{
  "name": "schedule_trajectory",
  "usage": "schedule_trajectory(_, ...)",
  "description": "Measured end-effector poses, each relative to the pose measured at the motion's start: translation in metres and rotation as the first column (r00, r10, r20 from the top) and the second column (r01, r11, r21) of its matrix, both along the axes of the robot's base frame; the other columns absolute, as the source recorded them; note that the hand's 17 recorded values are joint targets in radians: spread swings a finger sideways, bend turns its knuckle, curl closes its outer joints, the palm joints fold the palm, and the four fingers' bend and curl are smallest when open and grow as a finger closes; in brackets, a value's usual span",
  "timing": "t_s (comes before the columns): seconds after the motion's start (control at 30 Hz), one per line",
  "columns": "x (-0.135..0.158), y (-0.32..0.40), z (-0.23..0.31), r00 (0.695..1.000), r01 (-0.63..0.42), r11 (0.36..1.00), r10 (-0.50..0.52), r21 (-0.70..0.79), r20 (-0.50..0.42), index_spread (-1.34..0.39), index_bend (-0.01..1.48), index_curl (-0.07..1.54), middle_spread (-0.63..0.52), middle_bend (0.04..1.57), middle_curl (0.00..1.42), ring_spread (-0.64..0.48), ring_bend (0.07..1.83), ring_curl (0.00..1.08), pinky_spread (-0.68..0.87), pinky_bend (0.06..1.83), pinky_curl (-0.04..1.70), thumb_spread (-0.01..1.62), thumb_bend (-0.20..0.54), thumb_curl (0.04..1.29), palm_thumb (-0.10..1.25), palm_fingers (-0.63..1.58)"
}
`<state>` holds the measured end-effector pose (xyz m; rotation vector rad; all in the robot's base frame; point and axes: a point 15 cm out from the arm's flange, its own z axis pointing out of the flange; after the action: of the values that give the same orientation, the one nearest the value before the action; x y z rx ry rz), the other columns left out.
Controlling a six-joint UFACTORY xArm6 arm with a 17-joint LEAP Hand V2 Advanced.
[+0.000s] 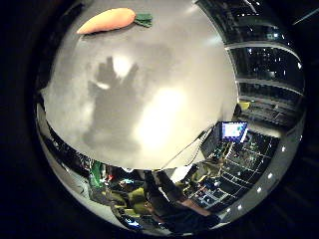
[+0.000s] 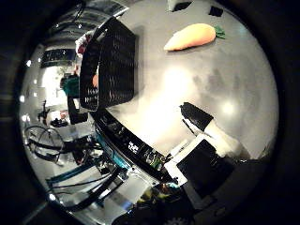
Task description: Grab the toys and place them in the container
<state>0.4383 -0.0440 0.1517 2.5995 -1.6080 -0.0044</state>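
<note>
An orange plush carrot (image 2: 191, 36) with a green top lies on the grey table (image 1: 164, 74), some way from the palm. A black mesh container (image 2: 112, 61) stands on the same table near its edge, to one side of the carrot; something orange shows through its mesh. My right hand (image 2: 211, 140) hovers above the table, holding nothing. One black-tipped finger (image 2: 197, 115) reaches out straight. The hand's shadow (image 1: 114, 99) on the table shows spread fingers.
The table's edge (image 2: 131, 145) runs just below the container, with dark equipment and the room floor beyond it. A small black object (image 2: 215, 10) and a white one (image 2: 176, 4) sit on the table past the carrot.
</note>
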Motion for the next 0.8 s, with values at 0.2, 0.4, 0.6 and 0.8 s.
schedule_trajectory(0.2, 0.054, 0.009, 0.012, 0.999, -0.020, 1.000, 0.020, -0.005, 0.047, -0.42, 0.14, 0.26, -0.06, 0.25, 0.33, 0.05, 0.38, 0.23, 0.43, 0.45, 0.31, 0.96, -0.019, 0.47, 0.87, 0.22)
schedule_trajectory(0.4, 0.092, 0.032, 0.020, 0.995, -0.069, 0.997, 0.071, -0.026, 0.076, -0.42, 0.15, 0.25, -0.06, 0.24, 0.34, 0.05, 0.39, 0.23, 0.43, 0.47, 0.31, 0.95, -0.017, 0.47, 0.91, 0.21)
schedule_trajectory(0.6, 0.123, 0.047, 0.020, 0.989, -0.110, 0.992, 0.115, -0.056, 0.098, -0.44, 0.16, 0.26, -0.05, 0.24, 0.34, 0.05, 0.40, 0.23, 0.42, 0.48, 0.30, 0.93, -0.020, 0.48, 0.94, 0.20)
schedule_trajectory(0.8, 0.135, 0.049, 0.002, 0.987, -0.133, 0.988, 0.139, -0.078, 0.077, -0.46, 0.16, 0.26, -0.05, 0.23, 0.34, 0.05, 0.39, 0.23, 0.42, 0.47, 0.29, 0.92, -0.021, 0.49, 0.96, 0.21)
